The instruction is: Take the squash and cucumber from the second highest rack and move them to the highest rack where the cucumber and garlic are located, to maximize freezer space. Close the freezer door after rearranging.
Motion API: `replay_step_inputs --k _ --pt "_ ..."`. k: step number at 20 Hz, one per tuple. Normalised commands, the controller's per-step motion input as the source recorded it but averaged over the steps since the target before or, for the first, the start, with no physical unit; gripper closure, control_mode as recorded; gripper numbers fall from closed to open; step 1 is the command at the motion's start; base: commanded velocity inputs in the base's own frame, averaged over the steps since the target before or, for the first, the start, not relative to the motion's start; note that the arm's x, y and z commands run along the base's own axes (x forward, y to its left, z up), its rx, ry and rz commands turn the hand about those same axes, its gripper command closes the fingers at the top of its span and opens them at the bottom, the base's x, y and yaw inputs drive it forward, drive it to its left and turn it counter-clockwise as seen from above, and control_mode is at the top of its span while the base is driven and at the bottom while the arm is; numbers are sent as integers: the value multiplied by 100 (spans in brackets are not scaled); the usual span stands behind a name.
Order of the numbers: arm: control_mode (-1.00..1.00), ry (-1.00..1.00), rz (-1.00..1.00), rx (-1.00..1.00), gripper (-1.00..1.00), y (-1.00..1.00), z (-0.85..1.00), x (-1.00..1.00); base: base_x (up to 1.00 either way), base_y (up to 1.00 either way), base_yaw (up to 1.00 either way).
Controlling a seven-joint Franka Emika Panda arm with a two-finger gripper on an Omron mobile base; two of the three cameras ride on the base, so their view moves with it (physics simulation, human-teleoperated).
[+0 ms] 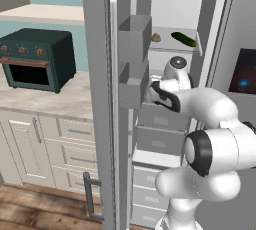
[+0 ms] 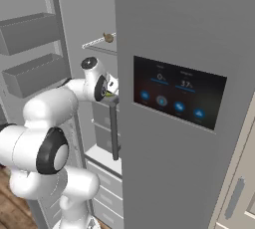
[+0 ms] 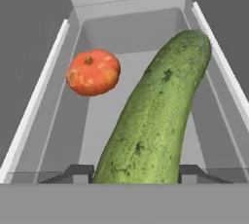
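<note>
Green and warty, the cucumber (image 3: 155, 121) is lying between the tips of the gripper (image 3: 135, 173), its long axis slanting away to the right, toward the right side of the rack. Those tips are pressing against its near end, pinching it. Left of the cucumber, the orange squash (image 3: 93, 71) is sitting apart on the same rack, and the highest rack (image 1: 170, 47), carrying the garlic (image 1: 156, 37), is waiting above.

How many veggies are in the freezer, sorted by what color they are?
Green: 2, the cucumber on the highest rack and the cucumber between the gripper fingers.
Orange: 1, the squash.
Beige-brown: 1, the garlic.
Total: 4.
</note>
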Motion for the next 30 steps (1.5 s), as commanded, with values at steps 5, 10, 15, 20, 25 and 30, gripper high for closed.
replay_step_inputs --k 5,10,15,20,25,30 --pt "-100 -14 30 0 100 0 9 -71 0 0 0" --pt "-100 -3 6 0 100 19 52 -63 0 0 0" --pt "-100 0 0 0 100 19 68 -62 0 0 0" --pt "-100 0 0 0 100 15 66 -61 0 0 0" --pt "-100 0 0 0 100 20 73 -51 0 0 0" --pt "-100 -1 0 0 100 7 74 -39 0 0 0"
